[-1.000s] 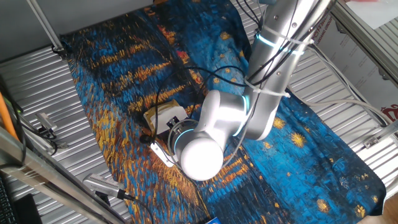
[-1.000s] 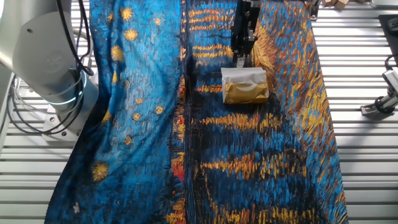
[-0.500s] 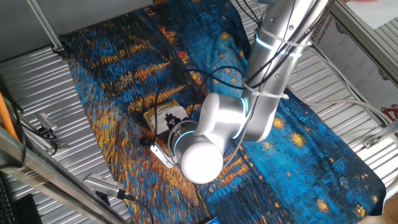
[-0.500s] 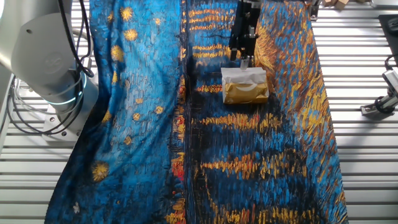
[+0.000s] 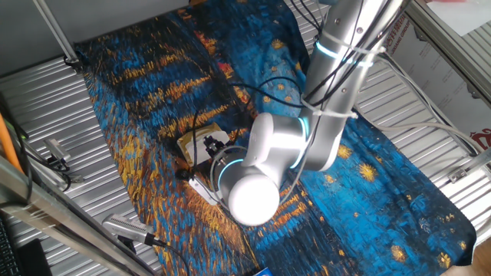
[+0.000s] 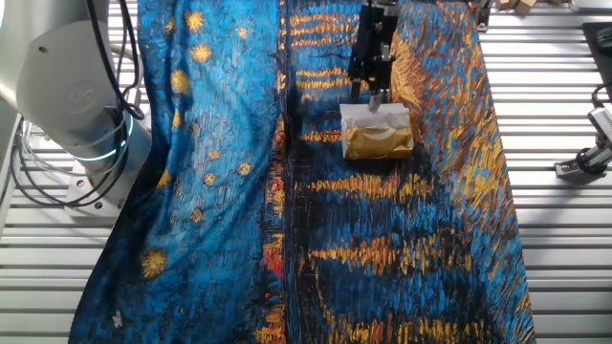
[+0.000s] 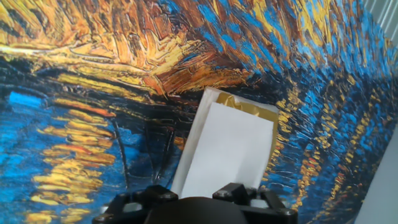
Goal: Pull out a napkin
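Observation:
The white napkin (image 7: 227,146) lies flat on the shiny gold-tan packet (image 7: 245,106) below my gripper (image 7: 189,193), whose two black jaw blocks sit on either side of it. In the other fixed view my gripper (image 6: 371,96) hangs just over the far edge of the packet (image 6: 378,141), its tips at the white napkin (image 6: 373,115). It looks wide open. In one fixed view the arm's wrist hides most of the gripper; the packet (image 5: 196,142) shows beside it.
The packet lies on a blue and orange painted cloth (image 6: 239,191) over a ribbed metal table (image 6: 555,239). The arm's base (image 6: 67,86) stands at the cloth's left edge. Small metal clamps (image 5: 57,157) lie on the table beside the cloth.
My gripper has shifted slightly above the packet's far edge and risen a little. The packet has stayed in place.

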Motion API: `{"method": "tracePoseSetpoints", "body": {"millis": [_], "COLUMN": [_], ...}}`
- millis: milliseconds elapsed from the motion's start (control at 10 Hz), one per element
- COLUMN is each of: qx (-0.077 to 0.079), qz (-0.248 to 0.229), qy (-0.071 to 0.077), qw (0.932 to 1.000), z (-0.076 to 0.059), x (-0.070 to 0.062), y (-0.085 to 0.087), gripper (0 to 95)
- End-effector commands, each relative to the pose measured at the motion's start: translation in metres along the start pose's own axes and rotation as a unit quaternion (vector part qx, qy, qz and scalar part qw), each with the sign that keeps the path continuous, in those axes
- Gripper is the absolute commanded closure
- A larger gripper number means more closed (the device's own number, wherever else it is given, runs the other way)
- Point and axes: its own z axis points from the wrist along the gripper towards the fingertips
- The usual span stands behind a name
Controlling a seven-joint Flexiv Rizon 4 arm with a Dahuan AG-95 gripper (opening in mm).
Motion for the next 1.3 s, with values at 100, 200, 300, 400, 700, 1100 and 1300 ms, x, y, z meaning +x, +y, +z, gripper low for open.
{"method": "tracePoseSetpoints", "body": {"millis": [100,200,300,400,700,1100,1300], "qx": [0.005,0.008,0.009,0.010,0.010,0.008,0.006], "qz": [0.001,0.000,0.000,0.000,-0.001,-0.005,-0.005], "qy": [0.001,0.002,0.003,0.003,0.003,0.006,0.010], "qw": [1.0000,1.0000,1.0000,0.9999,0.9999,0.9999,0.9999], "z": [0.0004,0.0004,0.0004,0.0004,0.0004,0.0000,-0.0019], "x": [0.0009,0.0009,0.0009,0.0009,0.0009,0.0011,0.0019], "y": [-0.0008,-0.0008,-0.0008,-0.0008,-0.0008,-0.0012,-0.0034], "gripper": [76.0,76.0,95.0,95.0,95.0,95.0,95.0]}}
